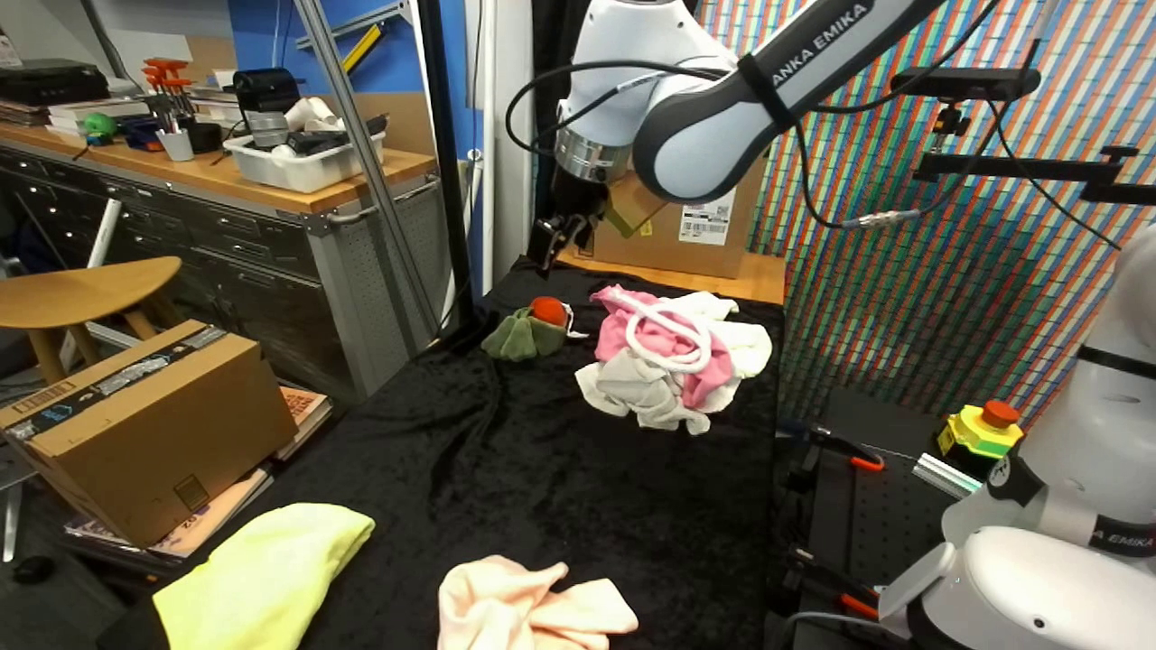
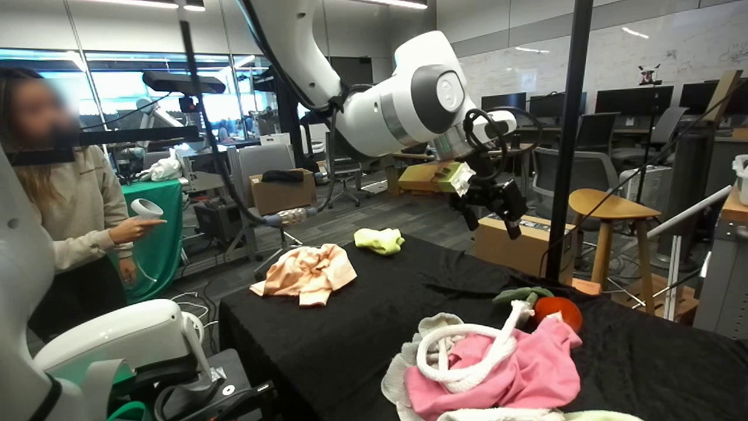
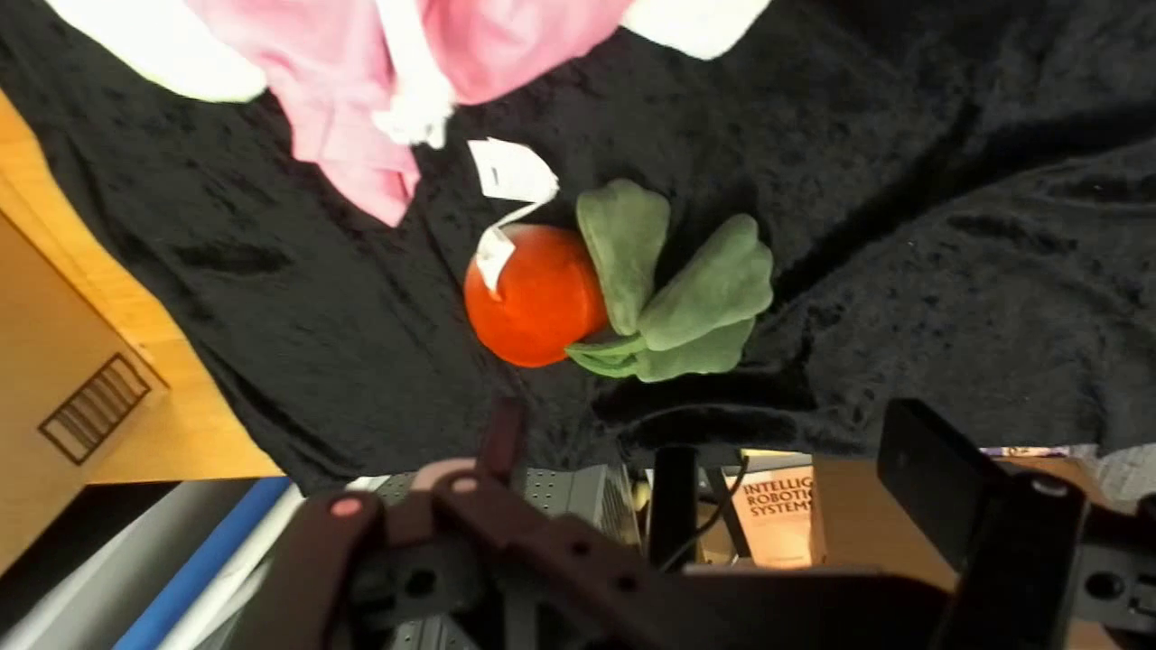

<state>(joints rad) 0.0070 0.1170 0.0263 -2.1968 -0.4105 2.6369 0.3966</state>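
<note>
Wrist view: gripper [image 3: 709,442] released, jaws spread wide with nothing between them, hanging above the black-draped table [image 3: 948,298] and touching nothing. Nearest item: red-and-green plush toy [image 3: 619,293], resting near the table edge by the black pole [image 2: 568,164], toward the corner at the cardboard box [image 1: 650,248] end. Lies on its side; rounded body [image 3: 537,311] and loose leaves [image 3: 709,289] likely allow no steadier pose. White tag [image 3: 513,171] trails off the end away from the leaves.

Just beside, farther in from that edge: pink cloth [image 2: 546,380] crumpled over grey-white cloth [image 1: 646,388], looped white rope [image 2: 504,351] on top. Rope is borne by the folds, which presumably keep it from sliding.

Opposite table end, in both exterior views: peach cloth [image 2: 310,275] bunched along the end edge, yellow-green cloth [image 2: 380,241] at the pole-side corner. Spacing looks deliberate, perhaps so each piece can be reached without disturbing another; that is inference.

Well apart from the table, in an exterior view, a person [image 2: 82,199] holds up a white controller [image 2: 146,209], probably for teleoperation.
</note>
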